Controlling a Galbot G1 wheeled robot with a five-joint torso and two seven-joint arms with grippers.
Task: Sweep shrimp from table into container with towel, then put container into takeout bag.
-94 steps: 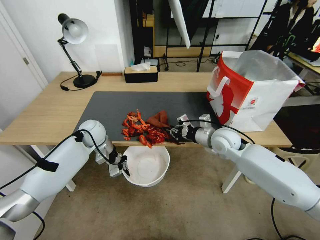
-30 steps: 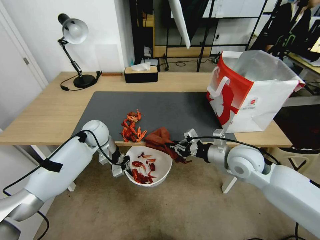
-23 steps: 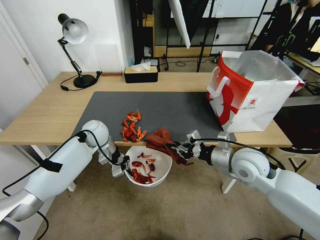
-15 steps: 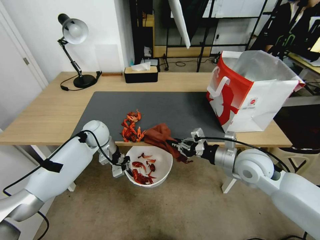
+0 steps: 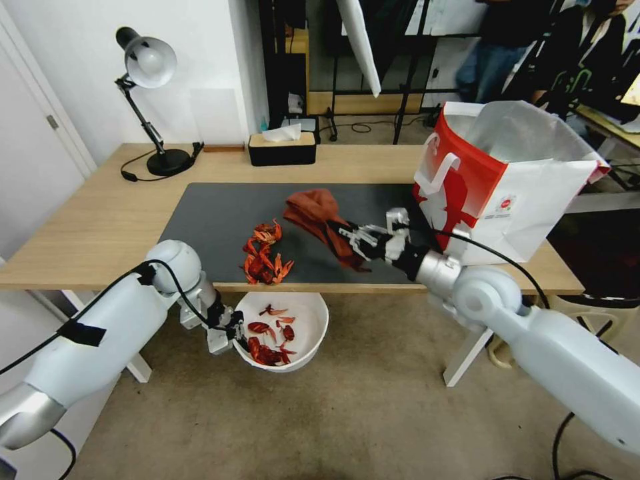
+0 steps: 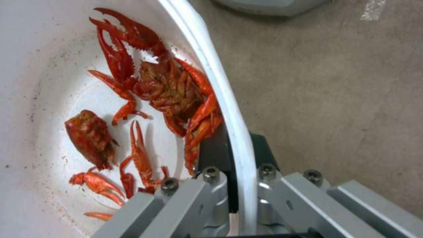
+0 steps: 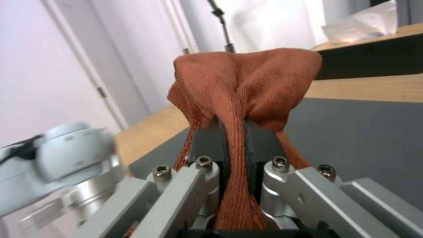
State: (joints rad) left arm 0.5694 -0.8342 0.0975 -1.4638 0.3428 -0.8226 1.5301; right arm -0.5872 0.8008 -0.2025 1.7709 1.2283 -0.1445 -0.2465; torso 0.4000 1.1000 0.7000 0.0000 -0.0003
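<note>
The right claw (image 5: 347, 235) is pinched on the one towel (image 5: 317, 210), holding it over the dark mat of the worktop (image 5: 100, 220), near the single takeout bag (image 5: 497, 180) (its small round logo is too small to read). The left claw (image 5: 239, 333) is clamped on the rim of the one container (image 5: 307, 333), held below the worktop's front edge. Shrimp (image 5: 265, 253) lie in two lots: a cluster near the mat's edge, and more inside the container.

Bright even indoor light, soft shadows, wide-angle edge distortion
</note>
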